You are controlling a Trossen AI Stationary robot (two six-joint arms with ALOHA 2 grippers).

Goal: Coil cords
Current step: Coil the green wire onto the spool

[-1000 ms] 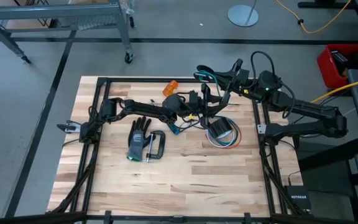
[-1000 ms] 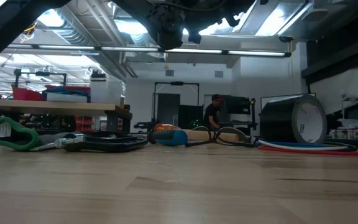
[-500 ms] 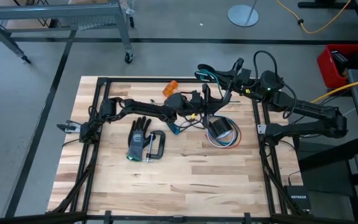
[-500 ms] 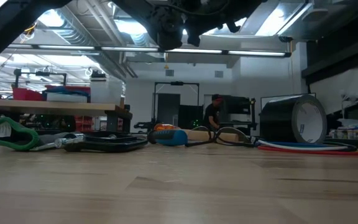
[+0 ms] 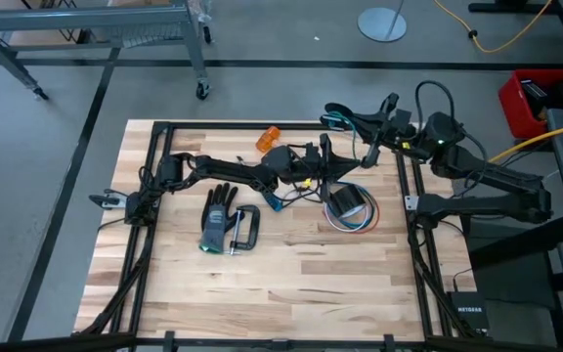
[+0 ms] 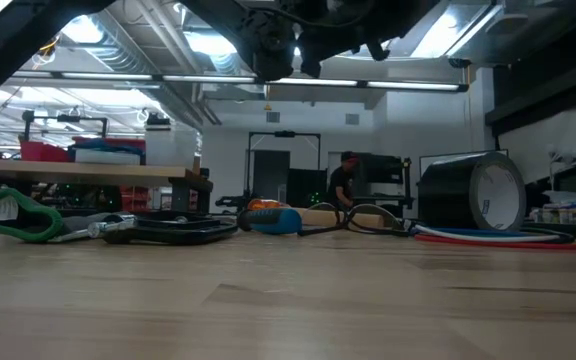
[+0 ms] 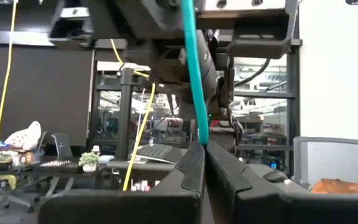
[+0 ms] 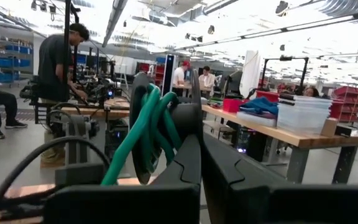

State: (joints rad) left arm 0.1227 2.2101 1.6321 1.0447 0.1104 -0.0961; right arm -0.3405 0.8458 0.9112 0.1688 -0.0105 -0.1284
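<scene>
Right pincer [image 5: 342, 118] has shifted outward toward the desk [image 5: 291, 284] edge, clamped on the black spool of green cord [image 5: 334, 117]. Left pincer [image 5: 323, 147] has snapped closed on that cord's strand.

a robotics workshop, you'll notice.
you see long workbenches [image 8: 278, 127] with storage bins [image 8: 306, 112], people [image 8: 58, 68] working at stations, exposed ceiling lights [image 6: 238, 80], and a wooden table [image 5: 291, 284] on concrete floor.
</scene>
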